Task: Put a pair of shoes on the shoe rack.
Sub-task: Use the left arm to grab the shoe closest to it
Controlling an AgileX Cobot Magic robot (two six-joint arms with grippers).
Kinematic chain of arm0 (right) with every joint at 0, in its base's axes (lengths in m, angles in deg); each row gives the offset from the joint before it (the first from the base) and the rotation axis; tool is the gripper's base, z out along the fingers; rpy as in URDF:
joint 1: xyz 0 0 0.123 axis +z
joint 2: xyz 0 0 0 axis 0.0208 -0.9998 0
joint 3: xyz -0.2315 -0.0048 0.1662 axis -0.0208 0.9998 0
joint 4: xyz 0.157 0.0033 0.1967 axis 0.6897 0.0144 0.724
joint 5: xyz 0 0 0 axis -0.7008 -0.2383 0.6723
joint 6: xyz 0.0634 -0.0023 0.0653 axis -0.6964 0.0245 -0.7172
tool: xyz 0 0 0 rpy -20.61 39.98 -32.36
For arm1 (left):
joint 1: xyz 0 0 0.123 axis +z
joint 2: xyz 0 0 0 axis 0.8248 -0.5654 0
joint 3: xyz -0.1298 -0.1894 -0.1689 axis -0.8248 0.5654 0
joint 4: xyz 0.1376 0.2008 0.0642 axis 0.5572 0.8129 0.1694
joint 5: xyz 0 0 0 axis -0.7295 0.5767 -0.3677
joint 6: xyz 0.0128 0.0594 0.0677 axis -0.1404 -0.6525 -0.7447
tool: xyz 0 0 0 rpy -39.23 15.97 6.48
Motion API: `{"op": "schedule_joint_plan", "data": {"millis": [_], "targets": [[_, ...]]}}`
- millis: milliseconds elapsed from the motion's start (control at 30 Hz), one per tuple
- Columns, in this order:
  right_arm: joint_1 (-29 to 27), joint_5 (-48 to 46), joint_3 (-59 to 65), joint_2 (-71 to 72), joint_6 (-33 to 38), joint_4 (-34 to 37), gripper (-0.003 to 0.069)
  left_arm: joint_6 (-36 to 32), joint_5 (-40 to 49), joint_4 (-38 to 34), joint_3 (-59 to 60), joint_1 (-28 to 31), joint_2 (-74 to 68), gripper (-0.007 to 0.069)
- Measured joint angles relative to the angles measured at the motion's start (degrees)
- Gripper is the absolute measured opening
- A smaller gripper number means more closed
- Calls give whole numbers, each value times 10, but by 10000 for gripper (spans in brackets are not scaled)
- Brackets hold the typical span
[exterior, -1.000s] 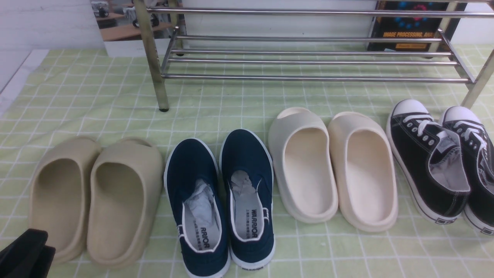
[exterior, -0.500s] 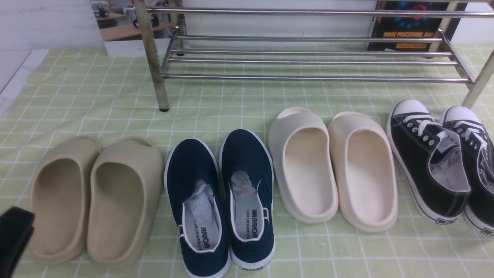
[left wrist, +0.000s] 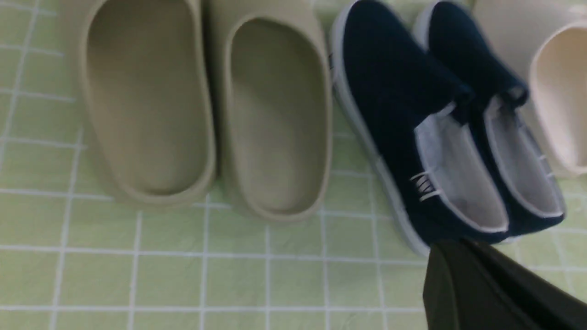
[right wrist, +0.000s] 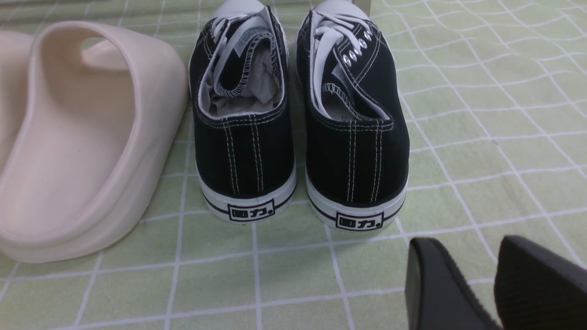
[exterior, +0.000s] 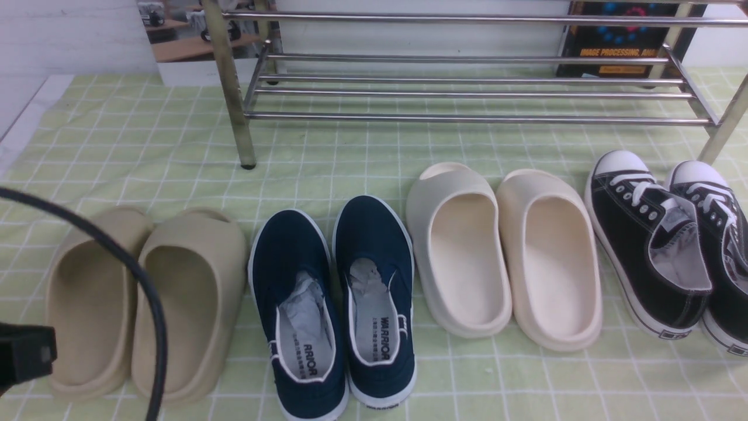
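- On the tabletop (exterior: 146, 146), under a green check cloth, the navy slip-ons (exterior: 374, 245) sit side by side and touching, heels toward the robot. They are not on the shoe rack (exterior: 467, 117), which is bare at the back.
- Beige slides (exterior: 187, 304) are just beside the pair on the left, cream slides (exterior: 461, 251) just beside on the right, black lace-ups (exterior: 643, 245) far right.
- Left fingers (left wrist: 458, 284) are pressed together, holding nothing, high near the beige slides.
- Right fingers (right wrist: 440, 284) are apart and empty, behind the lace-up heels.
- Risk: neighbours are tight, so a wide approach probably nudges a slide.
- Risk: left fingers must spread first or they just shove the heel.
- Risk: a thin canvas heel grip may let the shoe droop and catch the front bar.
- Risk: the rack is only bars, so a shoe set down short could tip through.
- Risk: the left arm's cable (exterior: 146, 280) loops over the beige slides and might snag.
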Motion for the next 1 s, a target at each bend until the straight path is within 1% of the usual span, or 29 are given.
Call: {"op": "schedule_joint_plan", "data": {"millis": [100,233,267,333,433,500,533,633,667,700,767,867,1000], "targets": [[0,0,0,0,0,0,239,12,27,31,-38,-67,-65,-13],[0,0,0,0,0,0,239,40,79,102,-83,-189,-180,-13],[0,0,0,0,0,0,239,43,80,105,-85,-189,-186,-13],[0,0,0,0,0,0,239,83,84,155,-110,-247,-260,-13],[0,0,0,0,0,0,239,135,77,185,-135,-292,-329,10],[0,0,0,0,0,0,239,163,65,192,-150,-310,-368,59],[0,0,0,0,0,0,239,177,56,193,-156,-318,-388,96],[0,0,0,0,0,0,239,223,20,191,-166,-331,-440,233],[0,0,0,0,0,0,239,227,14,191,-166,-331,-447,253],[0,0,0,0,0,0,239,259,-3,191,-166,-331,-467,318],[0,0,0,0,0,0,239,303,-24,191,-168,-331,-494,397],[0,0,0,0,0,0,239,349,-46,191,-168,-331,-523,461],[0,0,0,0,0,0,239,373,-67,190,-169,-331,-557,488]]}}
